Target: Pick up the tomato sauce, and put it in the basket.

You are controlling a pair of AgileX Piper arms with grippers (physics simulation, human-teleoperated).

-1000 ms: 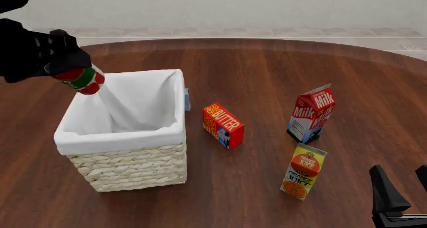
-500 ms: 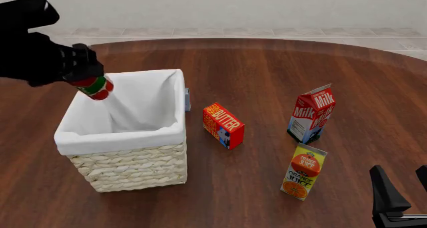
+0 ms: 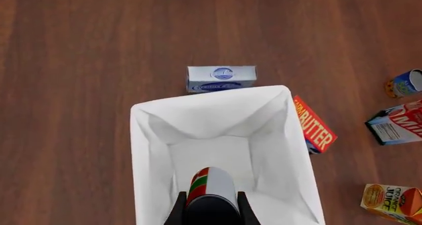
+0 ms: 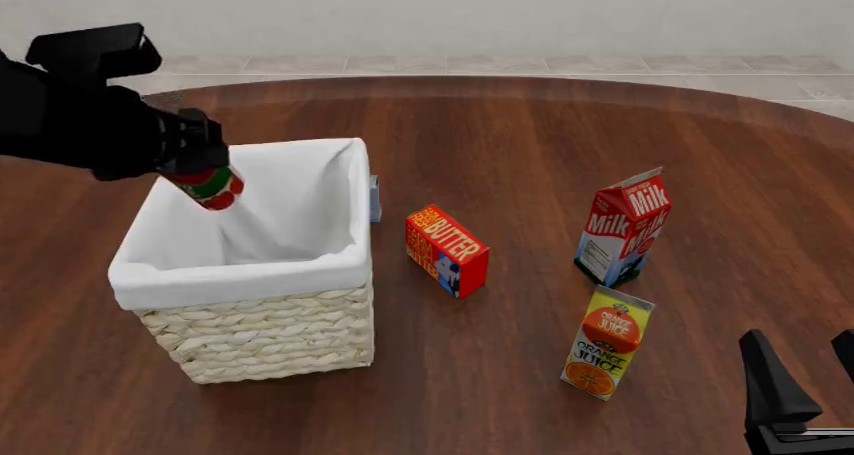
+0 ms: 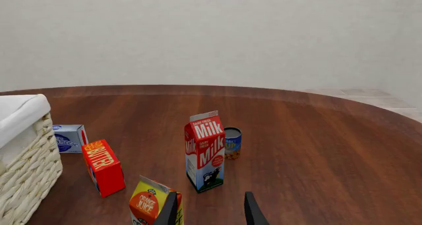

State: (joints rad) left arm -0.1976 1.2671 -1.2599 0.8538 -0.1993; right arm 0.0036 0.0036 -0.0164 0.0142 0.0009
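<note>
The left hand (image 4: 200,167), pinching the tomato sauce (image 4: 211,186), hovers over the basket (image 4: 254,340), seemingly clear inside its rim; next comes release.

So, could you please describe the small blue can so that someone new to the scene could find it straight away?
Start at the tall red and white milk carton on the table's right side. The blue can stands just behind it, on the far side from the arms. It is the only round, blue-labelled thing there; its neighbours are all boxy cartons.
</note>
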